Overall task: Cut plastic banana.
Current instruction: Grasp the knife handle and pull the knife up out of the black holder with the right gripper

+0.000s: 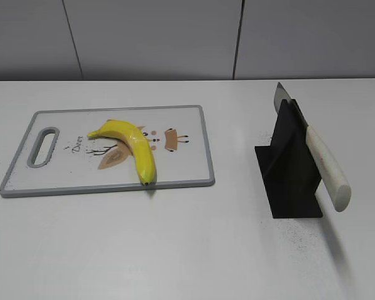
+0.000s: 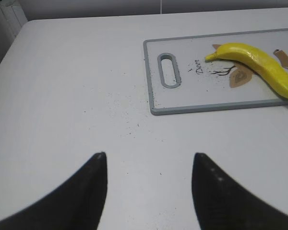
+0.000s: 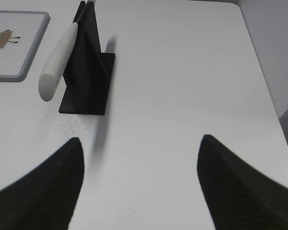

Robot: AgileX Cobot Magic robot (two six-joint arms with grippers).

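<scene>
— Where do we find the plastic banana (image 1: 131,146)?

— We see it lying whole on the grey-rimmed cutting board (image 1: 194,114), its lower tip just at the near edge and its stem end towards the handle slot (image 1: 43,147).

— And what holds the knife (image 1: 319,159)?

— We see a black stand (image 1: 289,172) on the white table (image 1: 187,250), well to the right of the board. The knife rests slanted in it, blade up and back, white handle jutting down past the front.

— How do our grippers stand?

— Our left gripper (image 2: 149,165) has its fingers spread over bare table, near the board's handle end, holding nothing. Our right gripper (image 3: 140,163) is spread wide too, empty, just short of the stand.
</scene>
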